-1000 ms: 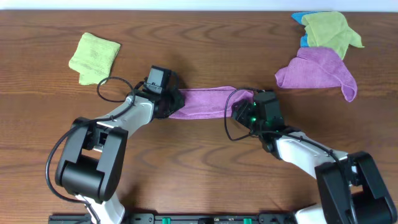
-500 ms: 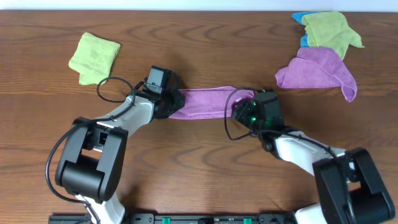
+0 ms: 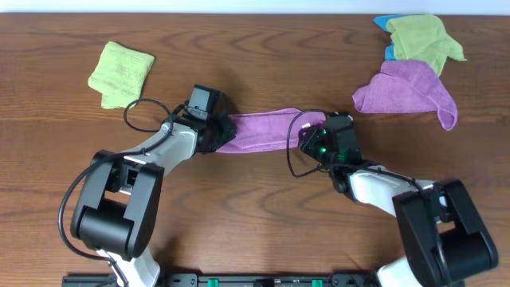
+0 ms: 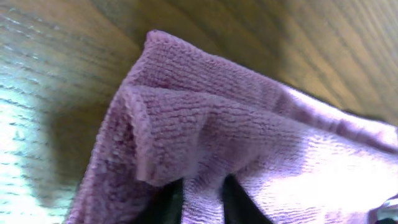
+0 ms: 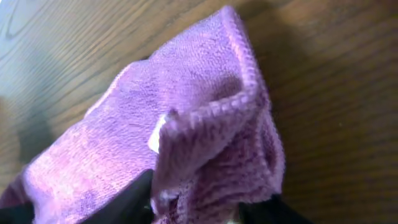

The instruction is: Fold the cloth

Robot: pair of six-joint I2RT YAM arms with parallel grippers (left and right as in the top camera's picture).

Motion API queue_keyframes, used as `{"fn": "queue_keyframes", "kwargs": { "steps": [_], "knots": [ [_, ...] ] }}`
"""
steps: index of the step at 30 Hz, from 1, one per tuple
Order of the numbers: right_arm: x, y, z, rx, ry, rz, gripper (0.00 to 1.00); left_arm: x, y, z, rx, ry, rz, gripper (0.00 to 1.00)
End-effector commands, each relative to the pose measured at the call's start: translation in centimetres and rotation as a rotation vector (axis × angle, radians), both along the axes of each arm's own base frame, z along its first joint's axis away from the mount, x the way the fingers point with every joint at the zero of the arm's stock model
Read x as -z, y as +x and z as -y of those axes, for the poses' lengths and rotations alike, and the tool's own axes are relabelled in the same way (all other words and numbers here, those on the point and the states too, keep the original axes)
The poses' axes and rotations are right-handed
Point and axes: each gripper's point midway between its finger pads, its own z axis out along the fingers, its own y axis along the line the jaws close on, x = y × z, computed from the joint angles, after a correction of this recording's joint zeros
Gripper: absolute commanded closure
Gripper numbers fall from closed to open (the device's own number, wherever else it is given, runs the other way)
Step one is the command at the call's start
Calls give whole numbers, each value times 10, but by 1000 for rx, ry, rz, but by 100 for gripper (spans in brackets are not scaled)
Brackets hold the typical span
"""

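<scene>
- Left fingers (image 4: 166, 202) are closing on one end of the cloth (image 3: 263, 131); right fingers (image 5: 121, 202) are closing on the other.
- It lies as a band at frame centre on the worktop (image 3: 239, 215).
- Soft, light, limp: take hold at corners.

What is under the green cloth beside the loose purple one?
Something blue peeks out from one side of the green cloth. The rest is covered, so I cannot tell what it is.
</scene>
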Motion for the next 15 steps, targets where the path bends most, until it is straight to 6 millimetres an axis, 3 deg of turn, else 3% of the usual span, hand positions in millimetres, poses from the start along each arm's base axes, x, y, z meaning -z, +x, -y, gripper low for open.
{"fn": "queue_keyframes", "kwargs": {
  "steps": [1,4,11,15],
  "knots": [
    [15,-6,10,7,-58,-29,69,20,-17,-2,9,27,-74,86],
    [12,-2,9,-12,-68,-3,71,20,-18,-3,9,28,-75,88],
    [-7,15,3,-48,-71,108,99,23,-24,-6,9,47,-101,94],
    [-19,20,-8,-123,-62,173,99,24,-26,-9,6,58,-110,94]
  ]
}}
